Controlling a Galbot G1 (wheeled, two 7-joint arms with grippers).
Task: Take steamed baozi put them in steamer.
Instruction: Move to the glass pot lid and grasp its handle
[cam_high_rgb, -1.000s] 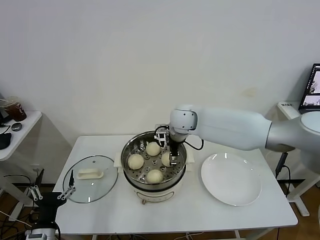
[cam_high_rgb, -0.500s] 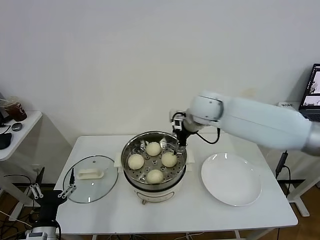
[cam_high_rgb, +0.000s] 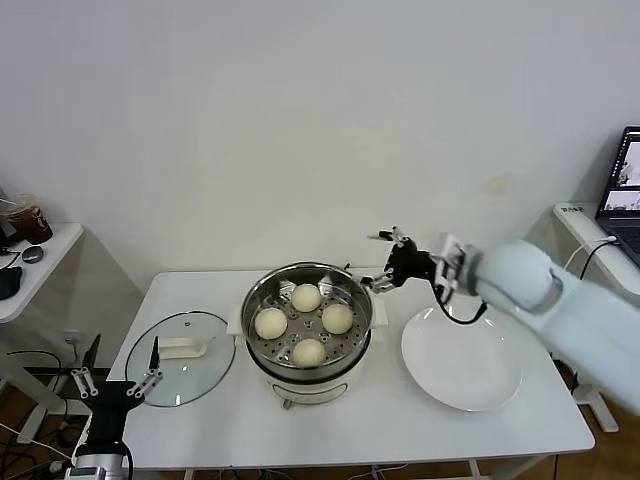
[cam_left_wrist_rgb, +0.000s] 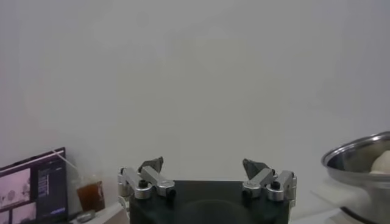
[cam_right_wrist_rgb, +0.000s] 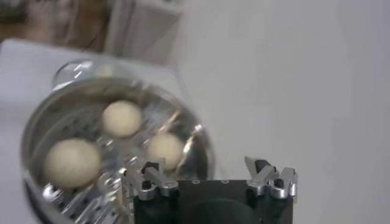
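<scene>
Baozi are sitting four together on the perforated floor of the steamer (cam_high_rgb: 308, 320), which is standing at the middle of the white tabletop (cam_high_rgb: 350, 425). Going near to far in the head view: the nearest bun (cam_high_rgb: 309, 352) is lying at the basket's 6 o'clock, the left bun (cam_high_rgb: 271, 322) at 9 o'clock, the right bun (cam_high_rgb: 337, 318) at 3 o'clock, and the far bun (cam_high_rgb: 306, 297) at 12 o'clock. They are lying apart from one another, none touching the steel wall.

Nearest of all, the left tool (cam_high_rgb: 112, 388) is hanging off the tabletop's near left corner, at about 8 o'clock from the steamer, with its fingers spread wide and gripping nothing; the left wrist view is showing the same spread fingers (cam_left_wrist_rgb: 150, 180) before a bare wall.

A glass lid (cam_high_rgb: 182, 357) with a cream handle is lying flat at the steamer's 9 o'clock, just beside it. A white plate (cam_high_rgb: 462, 358) is lying at the steamer's 3 o'clock, close by.

Farther back, the right tool (cam_high_rgb: 385, 262) is hovering above the steamer's far right rim, at about 2 o'clock, released and carrying nothing. Its wrist view is looking down on the pot (cam_right_wrist_rgb: 116, 140) with three buns showing inside.
</scene>
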